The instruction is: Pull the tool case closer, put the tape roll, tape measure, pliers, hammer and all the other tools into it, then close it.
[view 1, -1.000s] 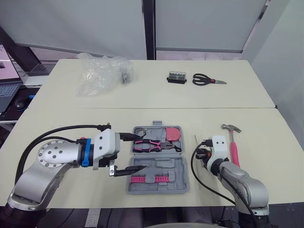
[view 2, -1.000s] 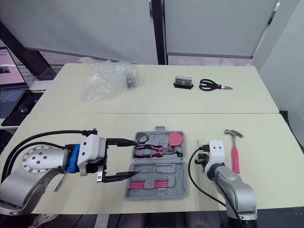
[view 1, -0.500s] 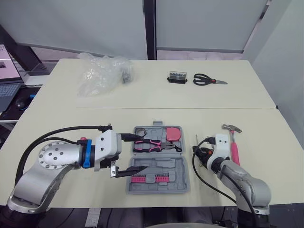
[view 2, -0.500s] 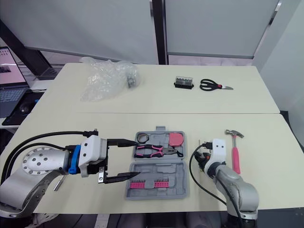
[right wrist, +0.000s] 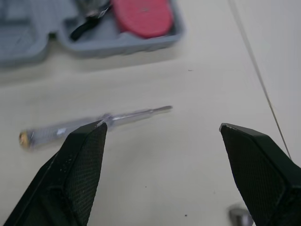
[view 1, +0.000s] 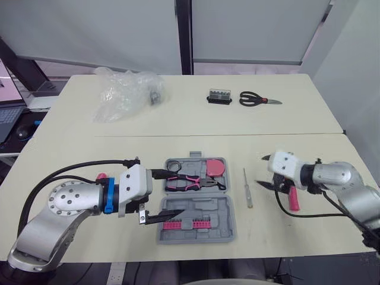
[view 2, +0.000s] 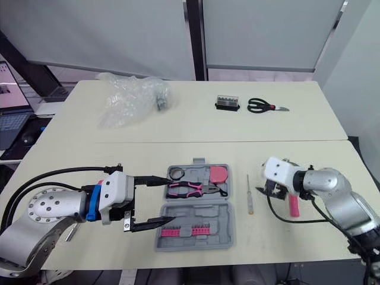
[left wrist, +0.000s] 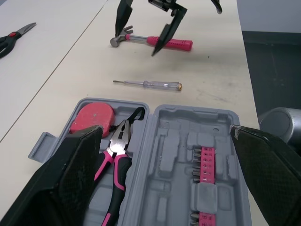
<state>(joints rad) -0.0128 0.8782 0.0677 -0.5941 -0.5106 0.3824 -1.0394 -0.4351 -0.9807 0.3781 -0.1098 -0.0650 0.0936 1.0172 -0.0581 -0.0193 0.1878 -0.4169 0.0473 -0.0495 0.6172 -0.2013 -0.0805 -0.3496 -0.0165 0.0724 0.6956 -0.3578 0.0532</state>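
Observation:
The grey tool case (view 1: 221, 224) lies open near the table's front edge. In its far half lie the pink-handled pliers (view 1: 185, 181), the red tape measure (view 1: 215, 167) and the tape roll (view 1: 173, 165). A row of pink bits (left wrist: 206, 162) sits in the near half. My left gripper (view 1: 178, 191) is open, its fingers spread over the case's left side. A clear-handled screwdriver (view 1: 246, 187) lies on the table just right of the case. My right gripper (view 1: 263, 171) hangs open, empty, between the screwdriver and the pink-handled hammer (view 1: 293, 200).
Black scissors (view 1: 259, 100) and a small black bit box (view 1: 219, 96) lie on the far table. A crumpled plastic bag (view 1: 124, 92) sits at the far left. A small grey tool (view 2: 72, 233) lies by my left arm. A seam (view 1: 297, 135) joins the two tables.
My right gripper has opened and swung right, away from the screwdriver, which now lies bare on the table. The left arm has held still.

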